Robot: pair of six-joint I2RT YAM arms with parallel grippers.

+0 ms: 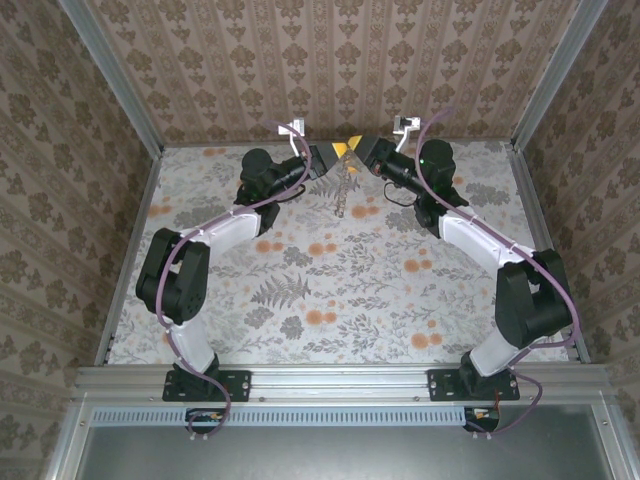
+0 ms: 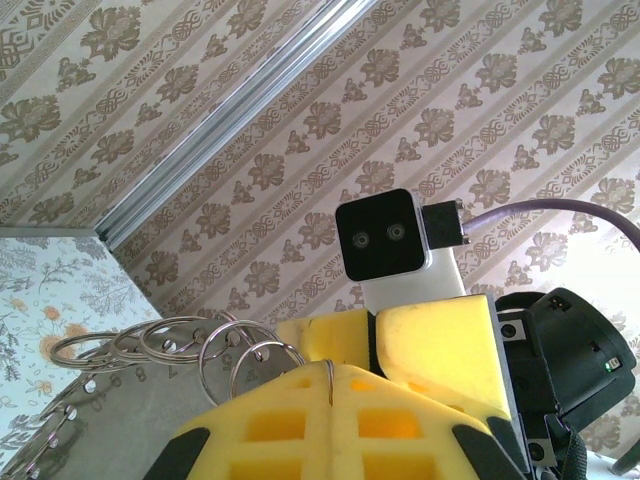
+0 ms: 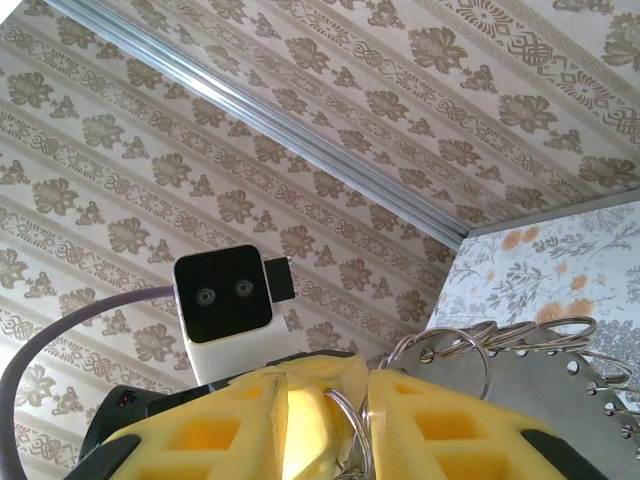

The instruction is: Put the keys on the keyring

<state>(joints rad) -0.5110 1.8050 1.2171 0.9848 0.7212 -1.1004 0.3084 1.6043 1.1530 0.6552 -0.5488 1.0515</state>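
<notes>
Left gripper [image 2: 330, 385], nearest the lens in its wrist view: yellow fingers pressed together on the thin wire of the keyring [image 2: 329, 372], which stands edge-on in the seam, rising towards 12 o'clock. Pinching the wire alone probably steadies the hoop while leaving its circle free for threading. Just beyond, at 9 o'clock, a row of further wire rings [image 2: 150, 345] seems threaded through a perforated metal strip [image 2: 60, 425]. Next out, at 1 o'clock, the right gripper [image 2: 372, 338] faces the left one tip to tip. Its fingers stand narrowly apart, and in its own wrist view a ring's wire lies in that gap, though whether it is pinched cannot be told. The opposed noses suggest that one arm anchors while the other works the wire. From above, both grippers meet at 12 o'clock over the table [image 1: 330, 290], the strip dangling below them towards 6 o'clock, apparently lifted so that it hangs free. Patterned wall [image 1: 330, 60] closes the scene
</notes>
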